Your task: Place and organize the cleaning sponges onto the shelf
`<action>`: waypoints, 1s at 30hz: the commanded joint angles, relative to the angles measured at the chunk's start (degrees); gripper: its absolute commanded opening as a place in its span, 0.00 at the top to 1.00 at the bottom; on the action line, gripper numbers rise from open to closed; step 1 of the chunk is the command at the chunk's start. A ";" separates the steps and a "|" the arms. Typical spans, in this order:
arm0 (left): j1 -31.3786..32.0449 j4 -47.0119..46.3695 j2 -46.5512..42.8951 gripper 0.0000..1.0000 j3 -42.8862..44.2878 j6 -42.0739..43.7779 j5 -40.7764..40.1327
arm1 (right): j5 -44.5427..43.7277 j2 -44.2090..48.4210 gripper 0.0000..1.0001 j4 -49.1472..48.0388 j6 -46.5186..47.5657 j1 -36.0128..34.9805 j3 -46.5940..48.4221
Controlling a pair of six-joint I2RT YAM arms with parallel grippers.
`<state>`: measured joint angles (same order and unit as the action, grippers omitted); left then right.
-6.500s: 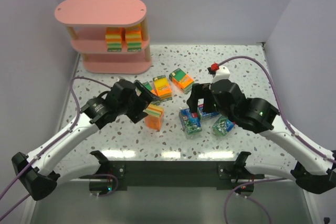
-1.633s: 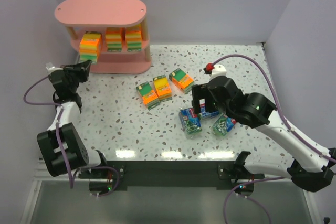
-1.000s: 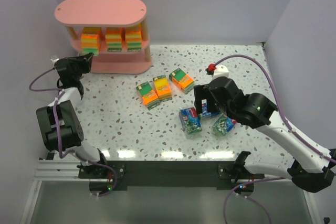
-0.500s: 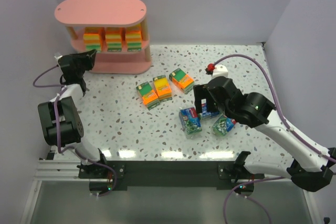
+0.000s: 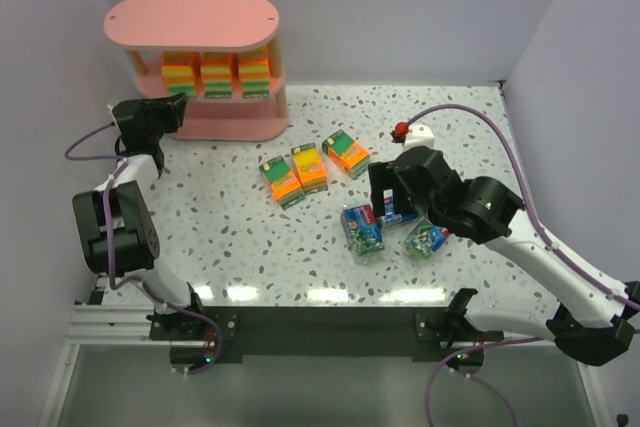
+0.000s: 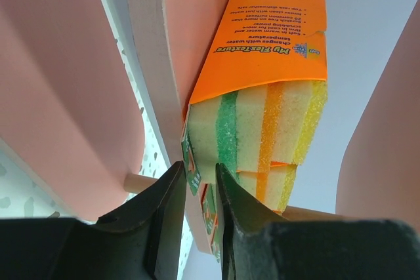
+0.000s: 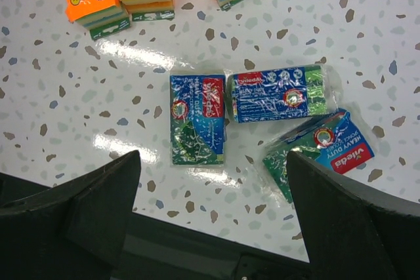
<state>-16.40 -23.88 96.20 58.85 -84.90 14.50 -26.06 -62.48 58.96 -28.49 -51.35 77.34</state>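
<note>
Likely light, squashy and slippery-wrapped, the blue sponges (image 7: 197, 126) suit a grip across their short sides; the right pincer (image 7: 211, 162) hangs wide open above. Whether the left pincer (image 6: 198, 168) grips cannot be told

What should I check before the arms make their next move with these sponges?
1. Three orange packs in a row on the shelf, middle tier: ok.
2. Left claw clear of the leftmost orange pack: not yet, fingers barely apart.
3. Right claw open: ok.
4. Blue packs under the right claw uncovered: ok.
5. Room on the shelf: ok, top board bare.
</note>
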 commanded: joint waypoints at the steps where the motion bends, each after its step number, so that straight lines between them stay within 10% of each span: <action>1: 0.23 1.81 1.26 0.70 3.81 1.14 0.00 | -1.71 1.31 0.04 -0.42 -0.60 0.20 -0.35; 17: 0.14 5.51 4.88 0.70 8.74 2.20 3.25 | -1.89 1.83 0.04 0.37 -0.60 0.20 -0.61; 30: 0.06 6.38 -19.70 0.51 -10.76 4.30 6.59 | 1.19 1.92 0.02 -1.21 -1.30 0.20 -4.04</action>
<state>-16.67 -17.61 83.77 51.62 -82.78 18.90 -25.71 -61.08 59.07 -28.69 -51.31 73.97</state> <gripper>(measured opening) 0.449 0.980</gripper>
